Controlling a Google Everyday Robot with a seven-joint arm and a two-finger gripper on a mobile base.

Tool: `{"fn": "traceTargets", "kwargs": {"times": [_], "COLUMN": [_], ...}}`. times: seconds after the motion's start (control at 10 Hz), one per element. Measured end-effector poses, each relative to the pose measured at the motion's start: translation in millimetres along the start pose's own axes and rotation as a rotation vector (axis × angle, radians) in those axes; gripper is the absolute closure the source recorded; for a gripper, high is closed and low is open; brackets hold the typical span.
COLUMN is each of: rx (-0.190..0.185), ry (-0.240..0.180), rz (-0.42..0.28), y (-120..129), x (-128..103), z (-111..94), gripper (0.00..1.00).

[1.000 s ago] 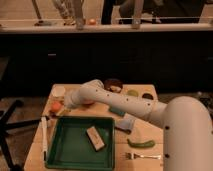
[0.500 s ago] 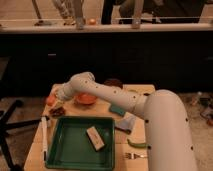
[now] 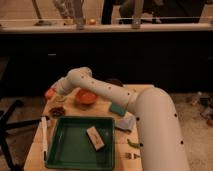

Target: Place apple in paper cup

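The apple [image 3: 49, 93] is a small orange-red fruit at the table's far left, partly covered by the arm's end. My gripper [image 3: 56, 96] is at the end of the white arm [image 3: 107, 92], which reaches across the table from the right; it sits right next to the apple, above the left edge. I cannot tell whether it touches the apple. The paper cup does not show; the arm's end covers the spot beside the apple.
A shallow orange bowl [image 3: 85, 97] lies under the forearm. A dark, bumpy clump lies near the left edge. A green tray [image 3: 75, 147] holds a tan block [image 3: 95, 138]. A white stick [image 3: 44, 137], teal object [image 3: 118, 109], green vegetable [image 3: 132, 144] and fork [image 3: 131, 156] lie around.
The arm has swung further left over the table. The gripper has moved over beside the apple and now covers the white cup seen there earlier.
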State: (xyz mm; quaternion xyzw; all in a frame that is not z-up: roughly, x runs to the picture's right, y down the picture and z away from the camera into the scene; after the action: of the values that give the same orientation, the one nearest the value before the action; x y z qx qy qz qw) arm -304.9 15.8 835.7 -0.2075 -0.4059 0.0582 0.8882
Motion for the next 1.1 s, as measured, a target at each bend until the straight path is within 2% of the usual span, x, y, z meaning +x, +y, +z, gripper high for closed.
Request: {"fn": "traceTargets", "kwargs": {"times": [0.4, 1.1], "rx": [0.040, 0.063], "ry": [0.004, 0.020], "rz": [0.009, 0.055], "y": [-14.1, -35.0], "x": [-0.6, 19.0], "z": [-7.0, 0.9], "gripper": [1.00, 1.00]}}
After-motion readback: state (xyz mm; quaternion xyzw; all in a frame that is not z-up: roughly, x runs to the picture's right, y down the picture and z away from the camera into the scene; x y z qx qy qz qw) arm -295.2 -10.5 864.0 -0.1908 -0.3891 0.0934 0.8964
